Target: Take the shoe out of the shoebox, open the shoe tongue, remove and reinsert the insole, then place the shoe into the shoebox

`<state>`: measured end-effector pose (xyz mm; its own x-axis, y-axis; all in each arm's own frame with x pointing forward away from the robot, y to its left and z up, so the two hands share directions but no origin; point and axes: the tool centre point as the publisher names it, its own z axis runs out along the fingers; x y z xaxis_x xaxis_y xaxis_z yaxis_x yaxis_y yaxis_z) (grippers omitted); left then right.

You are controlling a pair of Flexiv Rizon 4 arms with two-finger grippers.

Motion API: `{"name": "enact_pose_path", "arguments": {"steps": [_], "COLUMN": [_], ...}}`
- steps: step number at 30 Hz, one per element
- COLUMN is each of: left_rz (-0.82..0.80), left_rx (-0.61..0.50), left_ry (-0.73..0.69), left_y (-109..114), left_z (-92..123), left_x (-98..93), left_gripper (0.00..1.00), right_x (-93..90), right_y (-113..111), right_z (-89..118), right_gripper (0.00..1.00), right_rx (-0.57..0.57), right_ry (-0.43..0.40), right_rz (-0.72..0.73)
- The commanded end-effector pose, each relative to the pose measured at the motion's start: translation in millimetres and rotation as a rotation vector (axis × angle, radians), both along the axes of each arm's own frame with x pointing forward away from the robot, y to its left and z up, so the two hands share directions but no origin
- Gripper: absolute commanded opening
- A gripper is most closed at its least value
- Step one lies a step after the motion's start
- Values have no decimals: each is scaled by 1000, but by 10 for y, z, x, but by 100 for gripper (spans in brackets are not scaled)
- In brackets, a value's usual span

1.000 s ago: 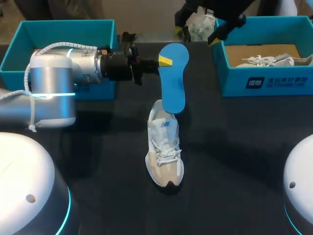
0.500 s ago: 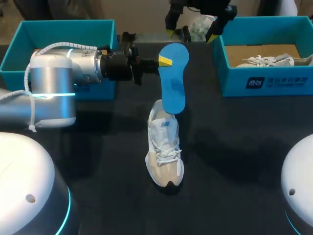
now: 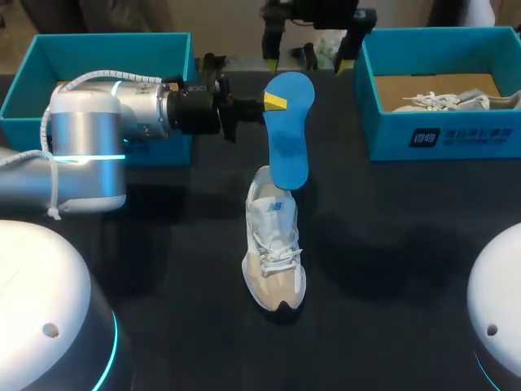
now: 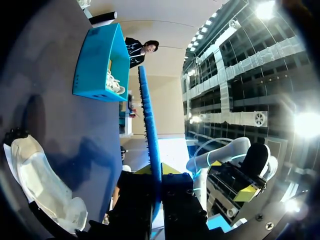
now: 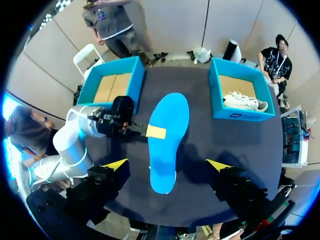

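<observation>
Pincer states first: our left pincer (image 3: 273, 101) is clamped on the side rim of a long blue insole (image 3: 289, 138) near one rounded end; the insole is held above the black worktop (image 3: 391, 244), broad face up toward the head view and edge-on to the left wrist view; its other end overlaps the heel opening of the white and beige lace-up shoe (image 3: 274, 244), though we cannot tell whether they touch; the shoe stands on its sole mid-worktop, black toe toward us; our right pincer (image 3: 306, 59) hangs over the far edge with its yellow-tipped fingers spread wide apart, looking down on the insole; a teal shoebox (image 3: 49, 49) stands at far left behind our left arm; a second teal shoebox (image 3: 440, 134) at far right holds another white shoe (image 3: 444, 99).
</observation>
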<state>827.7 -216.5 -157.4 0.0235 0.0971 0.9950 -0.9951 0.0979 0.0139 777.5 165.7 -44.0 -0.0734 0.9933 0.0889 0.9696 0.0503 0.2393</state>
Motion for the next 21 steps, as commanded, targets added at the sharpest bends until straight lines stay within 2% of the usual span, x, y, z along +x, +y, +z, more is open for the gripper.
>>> {"name": "enact_pose_path", "arguments": {"steps": [1, 11, 21], "left_rz": [0, 0, 0], "left_rx": [3, 3, 3], "left_ry": [0, 0, 0], "left_y": [3, 3, 3], "left_z": [3, 3, 3], "left_x": [-4, -4, -4], "left_gripper": [0, 0, 0], "right_x": [49, 113, 190], "right_y": [95, 142, 307], "right_z": [-17, -59, -75], "right_gripper": [100, 100, 100], "right_rx": [-31, -46, -63], "right_ry": [6, 23, 23], "right_rz": [-1, -9, 22]}}
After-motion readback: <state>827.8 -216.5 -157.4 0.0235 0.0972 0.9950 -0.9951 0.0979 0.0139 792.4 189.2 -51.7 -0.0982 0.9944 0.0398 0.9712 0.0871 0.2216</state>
